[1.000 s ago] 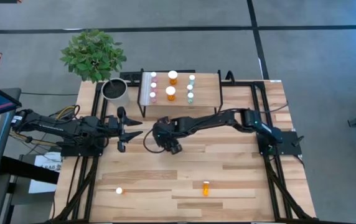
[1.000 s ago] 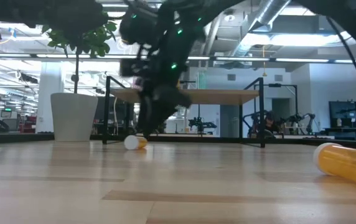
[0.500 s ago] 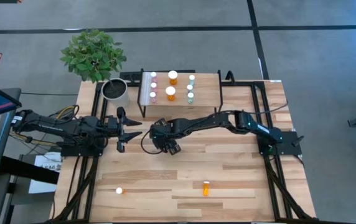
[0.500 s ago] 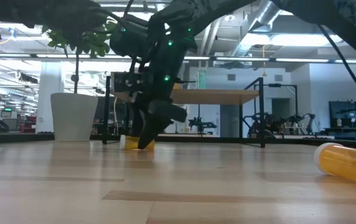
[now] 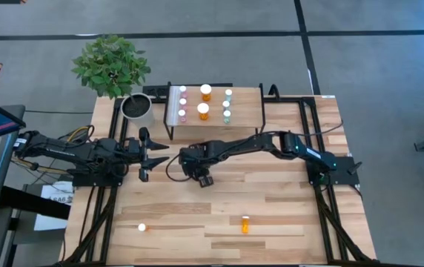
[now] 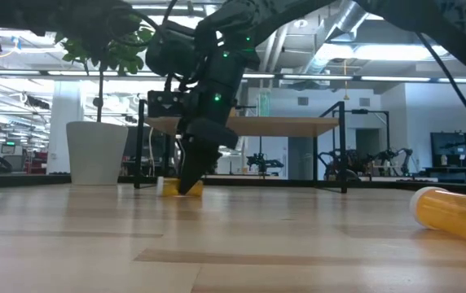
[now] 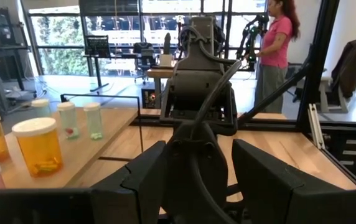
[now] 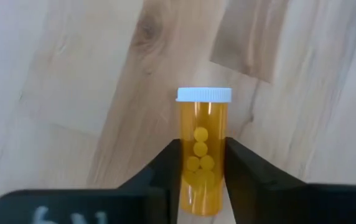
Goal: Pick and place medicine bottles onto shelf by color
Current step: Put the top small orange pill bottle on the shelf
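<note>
Right gripper (image 8: 201, 163) jaws pinch lying orange bottle (image 8: 201, 155) mid-body, cap beyond fingertips; lift straight, keep squeeze. Left gripper (image 7: 193, 177) jaws spread, idle.

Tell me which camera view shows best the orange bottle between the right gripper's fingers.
The right wrist view: the orange bottle sits between the fingers, pills visible. The low view shows only a yellow sliver; the high view hides it.

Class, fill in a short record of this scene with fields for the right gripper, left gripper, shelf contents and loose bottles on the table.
right gripper: down at the table, fingers closed on a lying orange bottle
left gripper: open, waiting at the table's left side
shelf: holds pink, orange and green bottles in three rows by colour
loose bottles: second orange bottle lying near the front edge; small white-capped bottle front left
</note>
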You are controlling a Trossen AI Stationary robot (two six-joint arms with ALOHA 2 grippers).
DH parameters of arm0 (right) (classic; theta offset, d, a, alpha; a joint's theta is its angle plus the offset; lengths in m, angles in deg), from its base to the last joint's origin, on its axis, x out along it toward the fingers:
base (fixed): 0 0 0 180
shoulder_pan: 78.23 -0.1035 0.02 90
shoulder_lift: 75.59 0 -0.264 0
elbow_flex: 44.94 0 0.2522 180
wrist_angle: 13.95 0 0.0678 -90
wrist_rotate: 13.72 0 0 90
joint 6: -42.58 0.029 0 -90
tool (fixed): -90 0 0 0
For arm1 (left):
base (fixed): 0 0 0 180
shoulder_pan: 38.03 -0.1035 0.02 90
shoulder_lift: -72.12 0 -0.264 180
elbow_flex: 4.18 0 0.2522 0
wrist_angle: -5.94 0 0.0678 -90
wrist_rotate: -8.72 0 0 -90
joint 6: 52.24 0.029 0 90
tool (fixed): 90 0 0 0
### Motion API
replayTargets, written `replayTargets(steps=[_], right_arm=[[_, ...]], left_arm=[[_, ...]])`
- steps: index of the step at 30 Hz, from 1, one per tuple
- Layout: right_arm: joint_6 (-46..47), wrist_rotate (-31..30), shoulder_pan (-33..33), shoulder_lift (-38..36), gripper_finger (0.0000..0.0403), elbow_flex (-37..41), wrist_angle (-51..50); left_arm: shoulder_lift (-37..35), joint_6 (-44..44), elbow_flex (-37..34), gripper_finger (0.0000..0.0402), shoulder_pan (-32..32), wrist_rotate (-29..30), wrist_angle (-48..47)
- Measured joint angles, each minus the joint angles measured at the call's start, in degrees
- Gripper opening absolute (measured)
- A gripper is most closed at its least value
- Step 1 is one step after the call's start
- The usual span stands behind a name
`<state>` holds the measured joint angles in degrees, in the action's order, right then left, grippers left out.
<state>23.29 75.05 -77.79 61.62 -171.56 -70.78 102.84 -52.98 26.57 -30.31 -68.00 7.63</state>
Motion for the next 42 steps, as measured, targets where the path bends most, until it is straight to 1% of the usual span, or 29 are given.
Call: replayTargets(steps=[3,5,10,13,15,16,18,20,23,25,28,31,33,36,38,42], right_arm=[[3.13,0.16,0.04,-0.11,0.0092,-0.02,-0.88],[5.41,1.76,0.12,-0.13,0.0087,-0.06,-1.24],[10.99,7.10,0.09,-0.76,0.0096,0.02,-2.05],[13.09,8.62,-0.09,-1.31,0.0102,0.01,-0.94],[14.31,8.90,-0.22,-2.87,0.0102,1.27,-0.77],[14.82,9.06,-0.46,-3.65,0.0102,2.20,0.91],[16.11,9.13,-0.63,-6.24,0.0102,5.78,4.96],[17.63,9.13,-0.78,-9.43,0.0102,11.07,9.77],[20.91,9.08,-1.16,-15.69,0.0102,21.20,21.06],[23.26,8.91,-1.41,-20.12,0.0102,28.22,30.93],[25.68,6.31,-2.16,-25.23,0.0102,37.54,45.19],[27.00,3.61,-3.00,-28.85,0.0103,44.51,57.15],[27.28,2.40,-3.56,-30.60,0.0103,47.80,64.35],[27.43,0.80,-4.27,-31.85,0.0103,50.93,70.52],[27.44,-0.36,-4.72,-32.35,0.0103,52.45,73.20],[27.22,-1.66,-5.55,-32.06,0.0103,52.57,76.77]], left_arm=[[-0.02,-0.49,0.00,0.0173,0.00,0.00,0.34],[-0.02,-0.88,0.00,0.0173,0.00,-0.02,0.33],[-0.12,-1.05,-0.02,0.0173,0.00,-2.28,1.39],[-1.18,-1.36,-0.02,0.0173,0.02,-3.08,1.52],[-1.93,-1.72,-0.02,0.0173,0.04,-3.14,1.47],[-2.41,-1.93,-0.02,0.0173,0.03,-3.52,1.25],[-3.64,-2.10,-0.02,0.0173,0.04,-4.25,0.61],[-4.59,-2.48,-0.02,0.0173,0.04,-4.81,-0.14],[-5.56,-3.16,-0.02,0.0173,0.04,-5.36,-1.43],[-5.47,-3.41,-0.02,0.0173,0.04,-5.52,-1.82],[-2.78,-3.56,-0.02,0.0173,0.07,-5.51,-0.14],[2.08,-3.63,-0.04,0.0173,0.09,-6.24,3.85],[5.75,-3.63,-0.04,0.0177,0.09,-6.84,7.09],[10.50,-3.70,-0.04,0.0194,0.09,-6.97,11.28],[12.76,-4.13,0.08,0.0211,0.09,-7.00,12.24],[16.97,-4.73,2.10,0.0249,0.04,-8.32,12.58]])
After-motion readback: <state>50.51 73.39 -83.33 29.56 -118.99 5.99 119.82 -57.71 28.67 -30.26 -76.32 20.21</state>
